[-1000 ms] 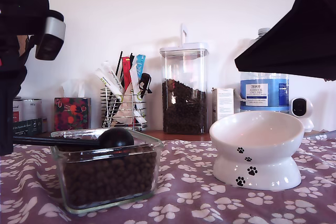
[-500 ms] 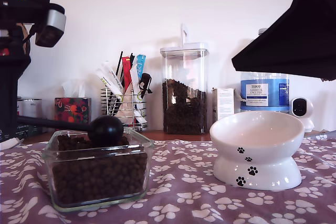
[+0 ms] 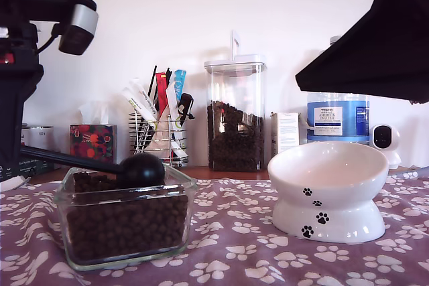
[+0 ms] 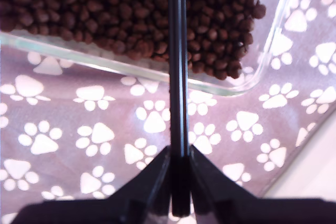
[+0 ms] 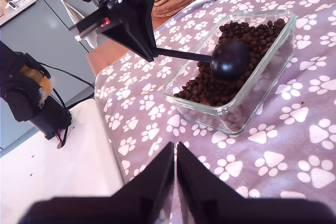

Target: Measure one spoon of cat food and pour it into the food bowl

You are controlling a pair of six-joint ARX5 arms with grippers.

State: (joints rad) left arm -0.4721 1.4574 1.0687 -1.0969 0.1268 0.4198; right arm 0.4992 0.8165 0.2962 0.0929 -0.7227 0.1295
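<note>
Light, stiff spoon [image 3: 137, 169] held at the handle's far end over the cat food [image 5: 231, 72]
My first gripper [image 4: 179, 182] pinched it, cup at the kibble; my second gripper [image 5: 175, 174] hung closed, empty; the glossy food bowl [image 3: 328, 189] looked breakable

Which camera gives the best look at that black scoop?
The second wrist view: the scoop shows whole, cup and handle, over the kibble. The exterior view shows it side-on; the first wrist view shows only its handle.

Background: a plain white wall [image 3: 288, 5] in even light behind the worktop, which is covered by a purple cloth [image 3: 234, 246] printed with white paw marks. A grey cabinet [image 5: 37, 30] stands beyond the worktop's edge.
</note>
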